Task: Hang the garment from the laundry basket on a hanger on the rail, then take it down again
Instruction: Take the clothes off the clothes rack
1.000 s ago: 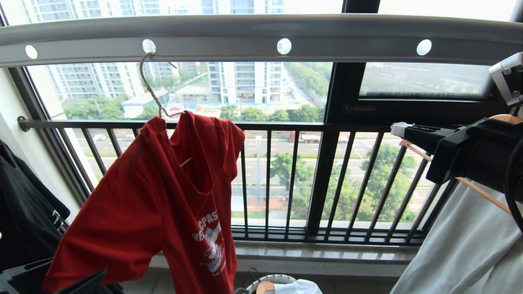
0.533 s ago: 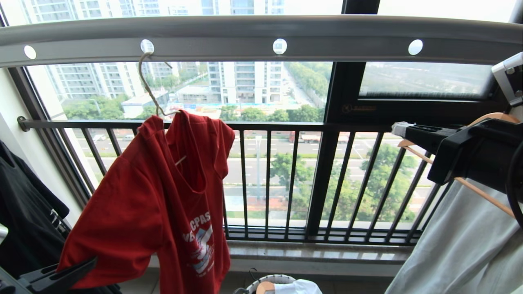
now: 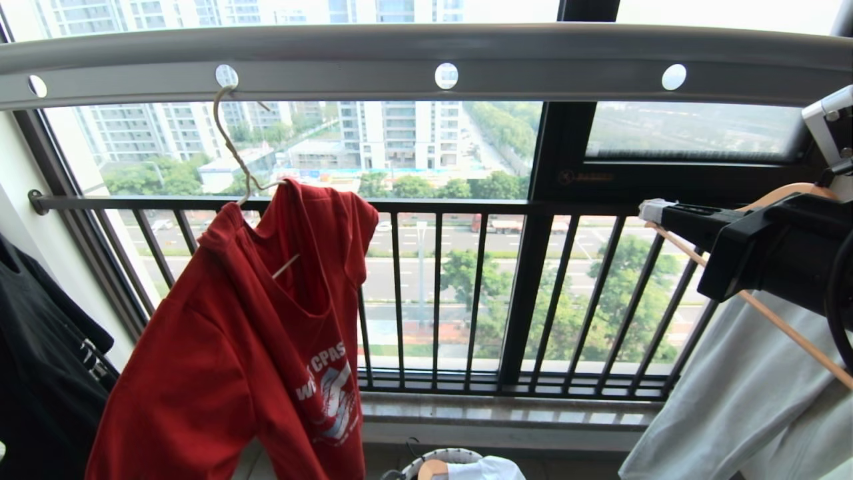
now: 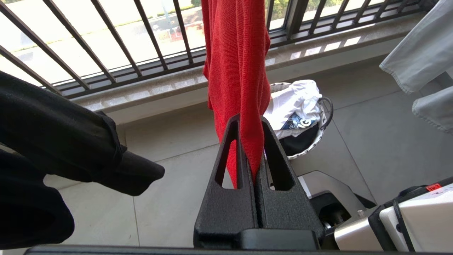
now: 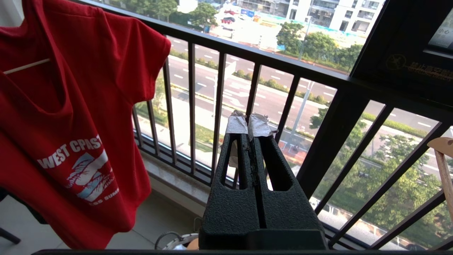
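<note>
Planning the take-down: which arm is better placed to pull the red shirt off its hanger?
Left: its pincer is shut on the red shirt's hem. The right pincer is shut, empty, off beside the railing.

Matt red knit cloth garment [image 3: 220, 347], smooth grey metal rail [image 3: 400, 60], rough black plastic left gripper [image 4: 250, 124].

The red short-sleeved T-shirt [image 3: 240, 347] is hanging on the thin cream wire hanger [image 3: 230, 143], hooked through a hole in the broad grey metal rail [image 3: 426, 57] above. The small round white laundry basket [image 4: 300, 120] is sitting below on the floor, right of the shirt. The black printed T-shirt [image 3: 40, 360] is hanging left; the pale grey-green garment [image 3: 746, 400] is hanging right.
</note>
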Controlling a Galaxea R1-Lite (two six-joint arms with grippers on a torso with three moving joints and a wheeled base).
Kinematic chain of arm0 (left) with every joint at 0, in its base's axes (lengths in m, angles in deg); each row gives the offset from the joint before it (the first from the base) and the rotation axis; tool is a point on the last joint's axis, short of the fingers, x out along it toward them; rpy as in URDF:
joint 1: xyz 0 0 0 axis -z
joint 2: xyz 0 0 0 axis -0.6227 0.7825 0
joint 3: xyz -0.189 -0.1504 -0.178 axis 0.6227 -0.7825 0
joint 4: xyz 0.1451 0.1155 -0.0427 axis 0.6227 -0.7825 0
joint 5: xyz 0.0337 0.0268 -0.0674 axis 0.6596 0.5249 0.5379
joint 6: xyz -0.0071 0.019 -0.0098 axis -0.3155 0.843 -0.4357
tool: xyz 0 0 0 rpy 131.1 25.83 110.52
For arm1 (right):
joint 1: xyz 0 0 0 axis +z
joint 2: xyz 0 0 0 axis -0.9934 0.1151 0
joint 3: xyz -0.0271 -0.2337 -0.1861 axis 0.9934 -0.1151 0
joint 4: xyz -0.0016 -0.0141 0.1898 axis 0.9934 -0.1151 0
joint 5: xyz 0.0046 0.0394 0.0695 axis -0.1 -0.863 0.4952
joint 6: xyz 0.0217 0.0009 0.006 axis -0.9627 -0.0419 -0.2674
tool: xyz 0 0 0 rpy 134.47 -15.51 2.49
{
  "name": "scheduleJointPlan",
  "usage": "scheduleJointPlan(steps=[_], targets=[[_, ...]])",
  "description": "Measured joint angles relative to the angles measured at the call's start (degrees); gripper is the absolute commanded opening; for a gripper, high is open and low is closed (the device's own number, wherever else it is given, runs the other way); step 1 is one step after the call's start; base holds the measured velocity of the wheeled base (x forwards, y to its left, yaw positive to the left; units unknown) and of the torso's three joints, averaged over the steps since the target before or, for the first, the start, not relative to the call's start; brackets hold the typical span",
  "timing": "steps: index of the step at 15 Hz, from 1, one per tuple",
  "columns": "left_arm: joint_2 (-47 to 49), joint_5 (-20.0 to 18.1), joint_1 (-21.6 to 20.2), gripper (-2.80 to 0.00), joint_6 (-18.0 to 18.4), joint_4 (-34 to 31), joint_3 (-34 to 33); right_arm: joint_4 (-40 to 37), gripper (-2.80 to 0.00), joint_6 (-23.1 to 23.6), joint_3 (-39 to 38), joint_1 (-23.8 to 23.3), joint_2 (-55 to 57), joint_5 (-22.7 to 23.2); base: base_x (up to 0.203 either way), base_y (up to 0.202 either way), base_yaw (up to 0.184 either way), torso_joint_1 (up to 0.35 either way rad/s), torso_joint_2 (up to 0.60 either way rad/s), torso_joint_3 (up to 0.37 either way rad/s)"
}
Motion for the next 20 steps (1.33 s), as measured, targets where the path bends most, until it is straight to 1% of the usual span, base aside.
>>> scheduleJointPlan(steps=[2, 8, 13, 14, 16, 17, 20], targets=[[-2.00, 0.01, 0.00, -2.80, 0.02, -6.12, 1.59, 0.01, -2.80, 0.00, 0.00, 0.00, 0.00, 0.01, 0.000, 0.000, 0.000, 0.000, 0.00, 0.000], [-4.66, 0.08, 0.00, -2.80, 0.47, -14.00, 2.39, 0.00, -2.80, 0.00, 0.00, 0.00, -0.06, 0.00, 0.000, 0.000, 0.000, 0.000, 0.00, 0.000], [-6.26, 0.05, 0.00, -2.80, 1.63, -17.09, 2.12, 0.01, -2.80, 0.00, 0.02, 0.00, -0.09, 0.00, 0.000, 0.000, 0.000, 0.000, 0.00, 0.000], [-6.62, 0.11, 0.00, -2.80, 2.14, -18.10, 2.12, 0.01, -2.80, 0.00, 0.06, 0.00, -0.09, 0.00, 0.000, 0.000, 0.000, 0.000, 0.00, 0.000], [-7.36, 0.24, -0.02, -2.80, 4.55, -20.35, 2.01, 0.00, -2.80, 0.00, 0.06, 0.00, -0.09, 0.01, 0.000, 0.000, 0.000, 0.000, 0.00, 0.000], [-7.91, 0.23, -0.05, -2.80, 4.99, -21.01, 2.01, 0.01, -2.80, 0.00, 0.06, 0.00, -0.12, 0.01, 0.000, 0.000, 0.000, 0.000, 0.00, 0.000], [-9.15, 0.24, -0.05, -2.80, 5.11, -21.33, 2.19, 0.01, -2.80, 0.00, 0.06, 0.00, -0.26, 0.01, 0.000, 0.000, 0.000, 0.000, 0.00, 0.000]])
